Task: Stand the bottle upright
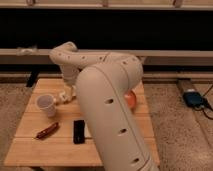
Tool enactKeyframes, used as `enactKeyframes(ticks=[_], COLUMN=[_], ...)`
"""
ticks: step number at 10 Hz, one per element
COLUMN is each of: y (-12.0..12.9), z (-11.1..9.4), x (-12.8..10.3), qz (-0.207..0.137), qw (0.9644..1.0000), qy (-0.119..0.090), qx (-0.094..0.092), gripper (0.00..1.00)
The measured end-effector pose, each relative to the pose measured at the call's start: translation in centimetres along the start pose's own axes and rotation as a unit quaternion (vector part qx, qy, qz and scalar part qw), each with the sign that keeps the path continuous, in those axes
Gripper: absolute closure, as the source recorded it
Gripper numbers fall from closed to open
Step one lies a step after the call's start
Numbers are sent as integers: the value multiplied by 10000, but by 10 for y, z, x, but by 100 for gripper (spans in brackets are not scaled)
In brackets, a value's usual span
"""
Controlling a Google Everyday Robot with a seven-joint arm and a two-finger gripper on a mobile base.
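The bottle [63,96] is a small pale object with a yellowish label. It lies tilted on the wooden table [30,150], just right of the white paper cup [46,105]. My gripper [70,93] comes down from the white arm [85,60] and shows at the bottle's right end. I cannot tell whether it is touching the bottle. The arm's big near link [112,115] hides the right middle of the table.
A red-brown elongated item [46,130] lies at the front left. A black rectangular object [79,131] lies beside it. An orange round object [131,99] shows just right of the arm. A blue device [192,97] sits on the floor at the right.
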Motion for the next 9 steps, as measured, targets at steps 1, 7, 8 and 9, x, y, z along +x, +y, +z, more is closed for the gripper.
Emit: enactKeyframes(ticks=[1,7,8,9], y=[1,3,4,6], z=[3,25,29,32], x=[9,51,56,60], qz=[-244,-1380,-1448,-1491], qw=[9997,9886,9875,9869], qy=[-46,-230,-204,-184], qx=[-75,-559,-585,-595], gripper=[20,20,20,20])
